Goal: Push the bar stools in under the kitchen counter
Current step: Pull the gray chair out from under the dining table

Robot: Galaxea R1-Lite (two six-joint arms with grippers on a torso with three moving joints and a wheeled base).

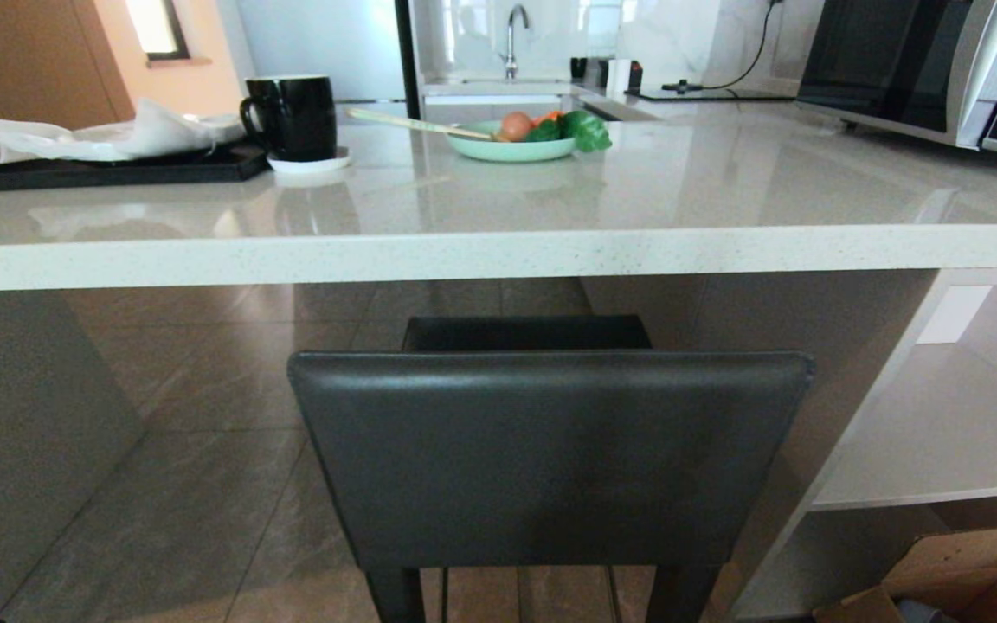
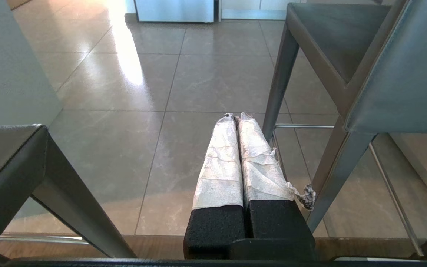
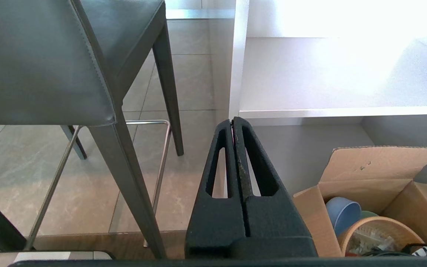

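One bar stool [image 1: 550, 450] stands straight ahead, its dark grey backrest facing me and its seat front [image 1: 524, 333] just under the edge of the kitchen counter [image 1: 498, 251]. The same stool appears in the left wrist view [image 2: 395, 81] and the right wrist view [image 3: 43, 63]. Only a corner of a second bar stool [image 2: 6, 155] shows, further to my left. My left gripper [image 2: 235, 116], its fingers wrapped in white, hangs shut and empty beside the stool's leg. On the stool's other side my right gripper [image 3: 232, 120] is also shut and empty. Neither touches a stool.
On the counter are a black tray with napkins [image 1: 109, 164], a black mug [image 1: 295, 117], a green plate of vegetables [image 1: 516, 143] and a microwave [image 1: 923, 69]. White shelving [image 3: 328, 74] sits under the counter at right, with an open cardboard box [image 3: 369, 174] of dishes on the floor.
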